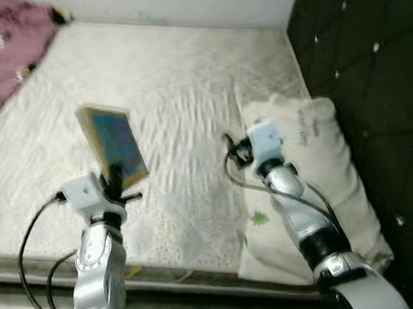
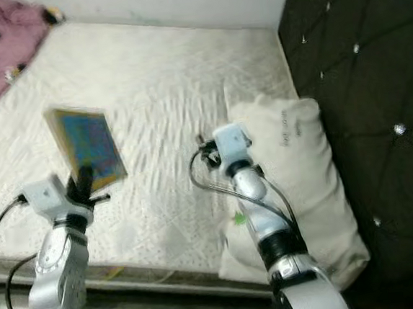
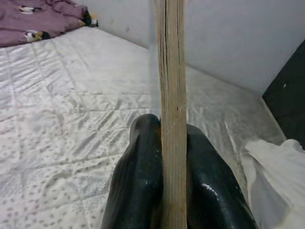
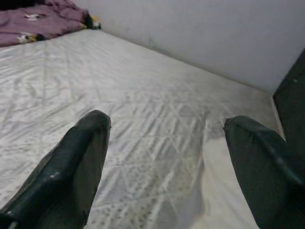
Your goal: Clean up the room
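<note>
The book is held up in the air above the bed, over the front-left part of the mattress. It stands upright and a little tilted, and its blue cover faces the camera of the head. The picture there is blurred, so the drawing on the cover cannot be read. In the left wrist view the book shows by its edge, a tall stack of pale pages that rises between the two black fingers.

The left tool grips the book at its lower edge, with both fingers pressed against the two covers. The silver left arm comes up from the lower left, and black cables hang in loops beside it.

The right tool is open, with its two fingers well apart and nothing between them. It hovers above the bed, near the white pillow. In the head views the white wrist block of the right arm is just beside the left edge of the pillow.

The pillow lies at the right side of the bed, against the dark tufted headboard. It has some small print on its top part and a small green mark on its lower left part. The mattress is covered with a white quilted sheet. A purple blanket lies crumpled at the far left corner of the bed. A pale wall stands behind the bed.
</note>
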Tool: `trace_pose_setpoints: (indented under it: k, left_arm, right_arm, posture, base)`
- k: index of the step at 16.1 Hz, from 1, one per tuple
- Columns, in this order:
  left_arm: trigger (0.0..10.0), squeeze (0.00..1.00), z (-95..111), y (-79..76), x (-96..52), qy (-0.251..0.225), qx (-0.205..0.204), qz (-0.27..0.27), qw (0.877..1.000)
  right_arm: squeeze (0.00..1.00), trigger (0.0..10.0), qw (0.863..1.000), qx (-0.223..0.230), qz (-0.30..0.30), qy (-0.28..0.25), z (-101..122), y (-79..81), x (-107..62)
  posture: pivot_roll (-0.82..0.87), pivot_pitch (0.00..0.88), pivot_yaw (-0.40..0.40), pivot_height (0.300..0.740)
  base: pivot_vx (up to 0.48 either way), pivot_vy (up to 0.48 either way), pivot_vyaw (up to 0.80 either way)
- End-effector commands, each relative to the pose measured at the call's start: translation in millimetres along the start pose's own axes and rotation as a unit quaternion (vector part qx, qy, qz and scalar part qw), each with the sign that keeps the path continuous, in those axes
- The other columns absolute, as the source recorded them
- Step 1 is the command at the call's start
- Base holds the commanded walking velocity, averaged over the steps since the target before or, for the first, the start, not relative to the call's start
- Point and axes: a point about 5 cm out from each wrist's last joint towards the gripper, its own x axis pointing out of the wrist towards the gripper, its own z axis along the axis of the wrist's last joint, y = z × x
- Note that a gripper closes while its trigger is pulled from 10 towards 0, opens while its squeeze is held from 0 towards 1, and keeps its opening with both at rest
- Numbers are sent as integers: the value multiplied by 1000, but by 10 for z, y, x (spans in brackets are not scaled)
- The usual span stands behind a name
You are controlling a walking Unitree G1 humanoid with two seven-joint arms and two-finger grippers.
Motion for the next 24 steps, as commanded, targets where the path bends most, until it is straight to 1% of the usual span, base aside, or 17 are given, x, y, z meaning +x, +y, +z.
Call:
trace_pose_setpoints:
  k: [1,3,4,5,7,10,11,12,14,15,17,18,22,24]
  left_arm:
    - [10000,0,43,-161,24,-13,-7,-25,1000]
    - [10000,0,30,-141,18,-11,-6,-17,1000]
    - [10000,0,46,-129,12,-16,3,-14,1000]
    - [10000,0,84,-57,-7,-18,21,-1,1000]
    - [10000,0,114,-5,-23,-20,22,1,1000]
    - [10000,0,114,78,-54,-15,45,17,999]
    - [10000,0,110,157,-111,-14,59,31,998]
    - [10000,0,97,271,-197,-13,83,56,995]
    - [10000,0,79,482,-352,-5,104,88,991]
    - [10000,0,77,537,-404,1,113,90,990]
    - [10000,0,78,536,-409,4,118,87,989]
    - [10000,0,75,485,-381,4,111,77,991]
    - [10000,0,53,365,-339,9,103,49,993]
    - [10000,0,70,343,-345,6,105,43,993]
  right_arm:
    - [0,10000,1000,-4,-24,17,-92,-153,-59]
    - [0,10000,1000,-2,-24,18,-102,-161,-65]
    - [0,10000,999,-1,-26,19,-113,-167,-73]
    - [0,10000,999,2,-27,23,-134,-173,-90]
    - [0,10000,999,2,-27,27,-147,-178,-86]
    - [0,10000,999,4,-21,25,-128,-165,-65]
    - [0,10000,999,6,-19,26,-135,-155,-69]
    - [0,10000,999,15,-19,26,-149,-145,-87]
    - [0,10000,999,30,-15,25,-155,-75,-129]
    - [0,10000,999,34,-14,23,-150,-66,-152]
    - [0,10000,999,37,-15,24,-137,-83,-166]
    - [0,10000,999,37,-12,24,-128,-83,-177]
    - [0,10000,999,41,-8,17,-107,-9,-179]
    - [0,10000,999,45,-8,17,-120,14,-191]
  posture:
    - [32,57,-36,740]
    - [35,57,-34,740]
    - [40,56,-34,740]
    - [48,61,-33,740]
    - [55,65,-42,740]
    - [67,84,-45,740]
    - [74,91,-41,740]
    - [77,97,-38,740]
    - [76,110,-37,740]
    - [64,132,-40,740]
    - [59,147,-43,740]
    - [58,153,-41,740]
    - [60,155,-19,740]
    - [68,147,-11,740]
  base:
    - [0,0,0]
    - [0,0,0]
    - [0,0,0]
    - [0,0,0]
    - [0,0,0]
    - [0,0,0]
    - [0,0,0]
    - [0,0,0]
    - [0,0,0]
    - [0,0,0]
    - [0,0,-259]
    - [0,0,-738]
    - [0,0,-744]
    - [0,0,-200]
